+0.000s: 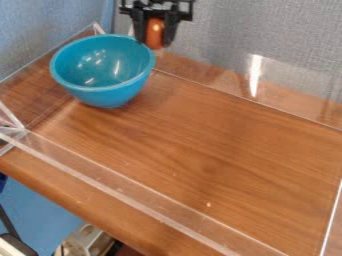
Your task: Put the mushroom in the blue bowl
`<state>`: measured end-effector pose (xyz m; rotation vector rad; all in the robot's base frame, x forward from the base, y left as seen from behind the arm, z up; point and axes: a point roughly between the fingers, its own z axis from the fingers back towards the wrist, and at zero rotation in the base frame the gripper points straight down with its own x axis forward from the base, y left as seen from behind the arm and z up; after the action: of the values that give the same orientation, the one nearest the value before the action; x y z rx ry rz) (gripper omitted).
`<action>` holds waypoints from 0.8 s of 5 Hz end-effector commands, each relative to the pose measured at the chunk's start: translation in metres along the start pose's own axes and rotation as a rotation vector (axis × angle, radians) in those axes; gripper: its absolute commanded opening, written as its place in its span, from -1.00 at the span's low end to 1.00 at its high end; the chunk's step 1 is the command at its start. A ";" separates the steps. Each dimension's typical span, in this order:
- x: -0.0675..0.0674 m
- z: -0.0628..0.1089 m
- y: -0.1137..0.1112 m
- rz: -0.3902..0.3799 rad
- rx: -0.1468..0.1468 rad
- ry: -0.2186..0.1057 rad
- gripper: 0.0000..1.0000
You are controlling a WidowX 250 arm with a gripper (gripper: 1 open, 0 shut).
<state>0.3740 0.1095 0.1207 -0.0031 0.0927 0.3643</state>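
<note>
Now the claw (156, 30) is closed around the mushroom (156, 33), whose orange-brown body shows between the two dark fingers. It hangs high at the top edge of the view, above the back right part of the blue bowl (102, 68), near the rim and not yet over the middle. The bowl stands on the wooden bench (201, 140), close to its far left corner, and its glossy inside looks empty.

The step in hand, as I judge it, is the carry to the bowl. To do it well, the claw should go a little more toward the centre of the bowl before it opens, because a drop near the rim may bounce the small toy out. It is better to come down somewhat first, so the fall is short, but without touching the bowl wall, which could push the light bowl across the bench. The clear wall (54, 50) behind the bowl leaves little room.
</note>
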 end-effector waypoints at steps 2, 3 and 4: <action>0.018 0.020 0.045 0.097 0.013 -0.091 -1.00; 0.023 0.009 0.054 0.110 0.029 -0.085 -1.00; 0.028 0.001 0.058 0.121 0.040 -0.083 -1.00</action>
<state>0.3767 0.1644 0.0954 0.0432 0.0928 0.4652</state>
